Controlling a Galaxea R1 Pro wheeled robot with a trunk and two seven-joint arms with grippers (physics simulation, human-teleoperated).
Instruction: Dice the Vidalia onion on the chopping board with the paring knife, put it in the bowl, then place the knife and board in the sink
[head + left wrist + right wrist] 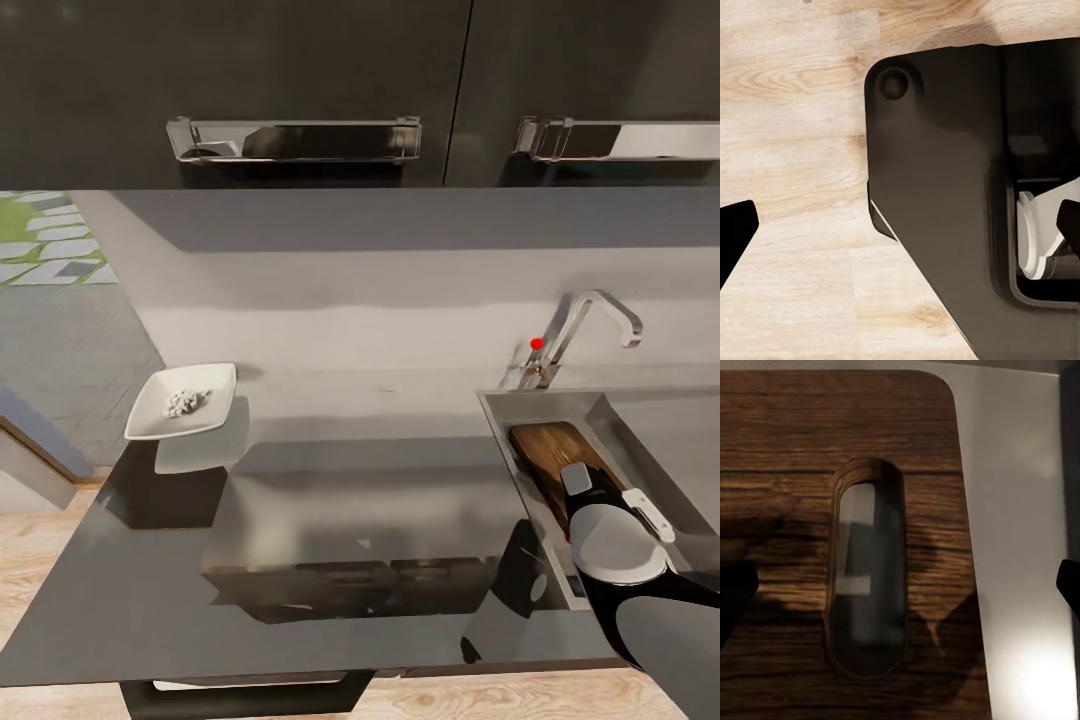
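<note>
The dark-brown chopping board lies inside the grey steel sink, along its left wall. My right gripper hovers over the board's near end. In the right wrist view the board and its slot handle are close up, and the right gripper is open, its dark fingertips far apart with nothing between them. The white bowl holds the diced onion at the left of the countertop. The paring knife is hidden. My left gripper is open above the floor.
The chrome tap with a red dot stands behind the sink. Dark wall cabinets with steel handles hang above. The counter ends at the left beside the bowl, over wooden floor. My own dark base is in the left wrist view.
</note>
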